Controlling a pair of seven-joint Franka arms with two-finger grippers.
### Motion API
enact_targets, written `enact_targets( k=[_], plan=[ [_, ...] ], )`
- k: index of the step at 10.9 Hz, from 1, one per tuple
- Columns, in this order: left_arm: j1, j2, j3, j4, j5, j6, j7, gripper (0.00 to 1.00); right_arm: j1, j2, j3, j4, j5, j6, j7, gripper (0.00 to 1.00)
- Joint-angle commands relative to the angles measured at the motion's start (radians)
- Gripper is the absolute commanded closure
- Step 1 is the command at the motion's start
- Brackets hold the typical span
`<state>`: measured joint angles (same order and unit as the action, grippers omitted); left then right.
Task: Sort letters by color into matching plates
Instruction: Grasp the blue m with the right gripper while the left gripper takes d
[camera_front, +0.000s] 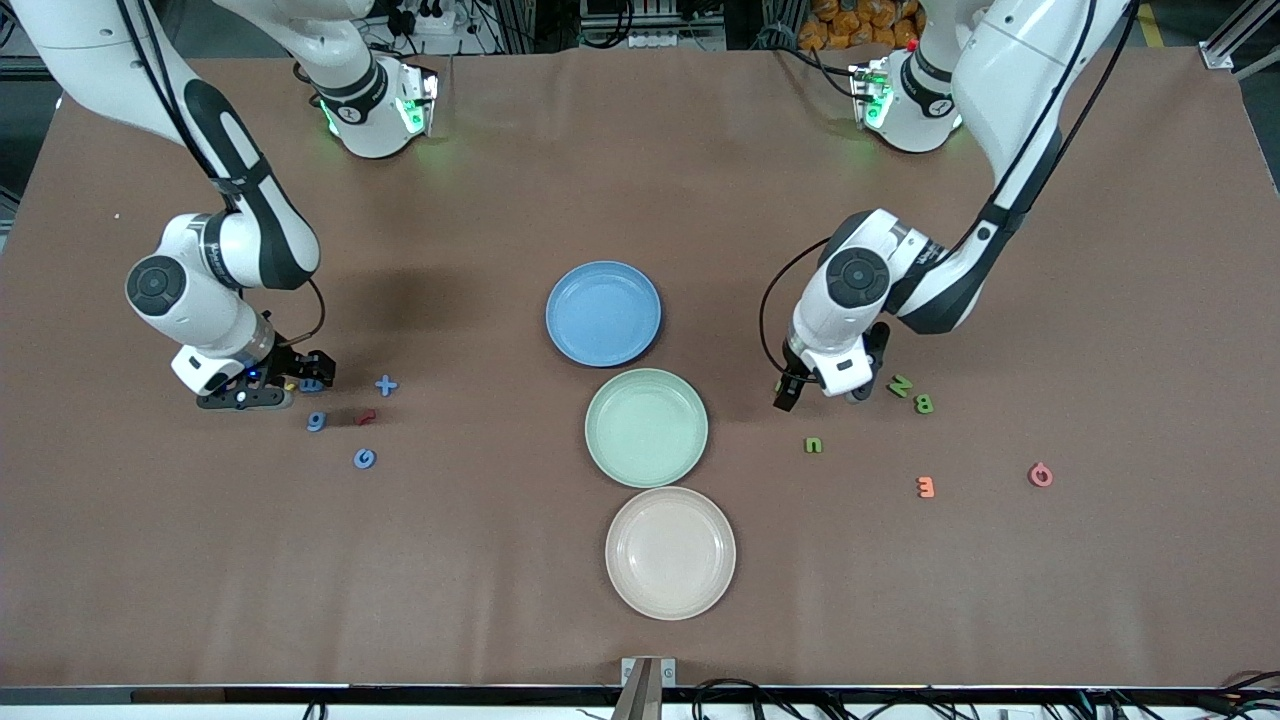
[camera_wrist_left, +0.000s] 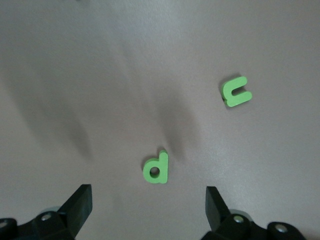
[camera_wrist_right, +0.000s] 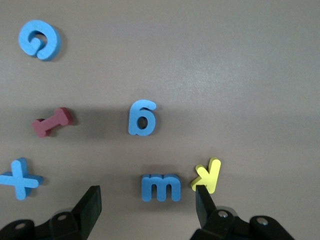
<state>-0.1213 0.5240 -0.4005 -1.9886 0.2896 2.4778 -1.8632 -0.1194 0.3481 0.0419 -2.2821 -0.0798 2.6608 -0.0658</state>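
Neither plate has a letter in it yet: the blue plate (camera_front: 603, 313) and the green plate (camera_front: 646, 427) sit bare mid-table, the green one nearer the front camera, with a beige plate (camera_front: 670, 552) nearer still. Both arms look to be at the picking stage.

The right gripper (camera_front: 262, 392) is low over the blue cluster at its end of the table, its fingers wide apart with nothing between them. A blue m (camera_wrist_right: 161, 187) lies in line with the gap, and a yellow letter (camera_wrist_right: 207, 175) sits right against one fingertip. The blue 6 (camera_wrist_right: 142, 118), blue plus (camera_wrist_right: 19, 178), another blue letter (camera_wrist_right: 39, 39) and a red piece (camera_wrist_right: 52, 121) lie close by.

The left gripper (camera_front: 812, 384) hovers low, fully open and empty, over a green d (camera_wrist_left: 156, 168); a green n (camera_wrist_left: 235, 91) lies near, and two more green letters (camera_front: 911, 394) sit beside the gripper.

I judge the next move is a straight drop and a pinch. The right one will need to avoid catching the yellow letter along with the m.
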Motion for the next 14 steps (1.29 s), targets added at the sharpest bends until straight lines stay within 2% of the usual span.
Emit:
enact_targets(
  k=[1, 6, 7, 11, 14],
  plan=[
    [0.012, 0.048, 0.011, 0.063, 0.039, 0.001, -0.022, 0.00, -0.017, 0.023, 0.004, -0.031, -0.008, 0.072, -0.012, 0.16],
    [-0.001, 0.129, 0.020, 0.106, 0.081, 0.001, -0.019, 0.00, -0.017, 0.046, 0.004, -0.036, -0.008, 0.094, -0.011, 0.21],
    [-0.001, 0.134, 0.020, 0.105, 0.106, 0.001, -0.021, 0.00, -0.017, 0.046, 0.004, -0.036, -0.008, 0.094, -0.011, 0.24],
    [-0.017, 0.149, 0.020, 0.102, 0.120, 0.001, -0.024, 0.00, -0.017, 0.057, 0.001, -0.036, -0.008, 0.105, -0.011, 0.25],
    [-0.028, 0.149, 0.020, 0.099, 0.120, 0.001, -0.025, 0.00, -0.017, 0.069, -0.002, -0.034, -0.008, 0.116, -0.011, 0.32]
  ],
)
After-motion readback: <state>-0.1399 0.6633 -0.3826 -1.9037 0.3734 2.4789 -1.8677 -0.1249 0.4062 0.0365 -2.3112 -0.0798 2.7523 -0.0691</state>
